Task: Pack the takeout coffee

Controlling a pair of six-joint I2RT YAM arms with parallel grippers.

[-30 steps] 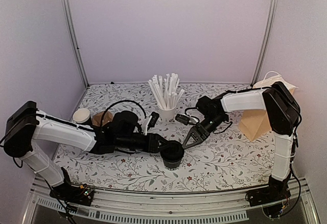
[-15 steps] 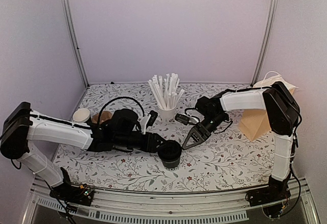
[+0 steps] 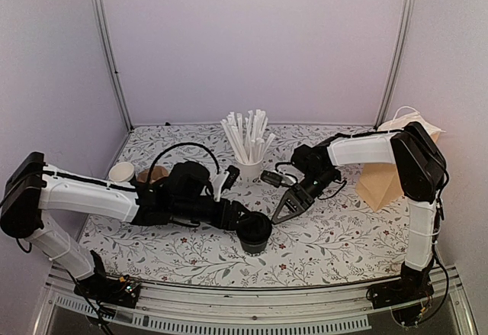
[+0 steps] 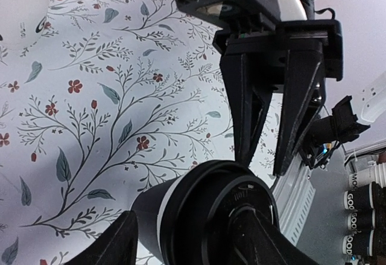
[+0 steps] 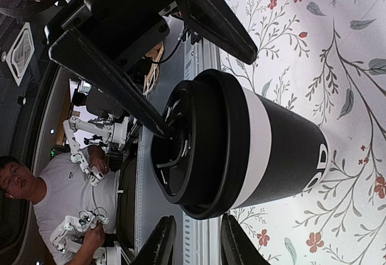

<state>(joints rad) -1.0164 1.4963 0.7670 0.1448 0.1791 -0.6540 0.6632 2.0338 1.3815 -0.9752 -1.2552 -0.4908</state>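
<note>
the small black paper cup [image 3: 255,239] with its white band stands upright on the flower-printed tablecloth [image 3: 335,236], near the front and about midway between the two arms. the round black plastic lid [image 5: 205,138] sits on its rim; whether it is snapped home all the way round cannot be told from these views.

the left gripper [image 3: 245,218] hangs right at the lid with its claw released: in the right wrist view one finger lies across the lid's top and the other stands clear of the cup, so nothing is clamped. the right gripper [image 3: 277,216] points nearly sideways at the cup from just beside it, its fingers a little apart and empty, not touching the cup.

by my reading the step in hand is the capping, at or near its end. the next move calls for a check that the lid is seated, a press if it is not, and then a firm hold on the cup's wall to carry it upright to its packing place, likely the brown moulded-pulp carrier [image 3: 152,175] behind the left arm or the tan paper bag [image 3: 381,184] at the right.
</note>
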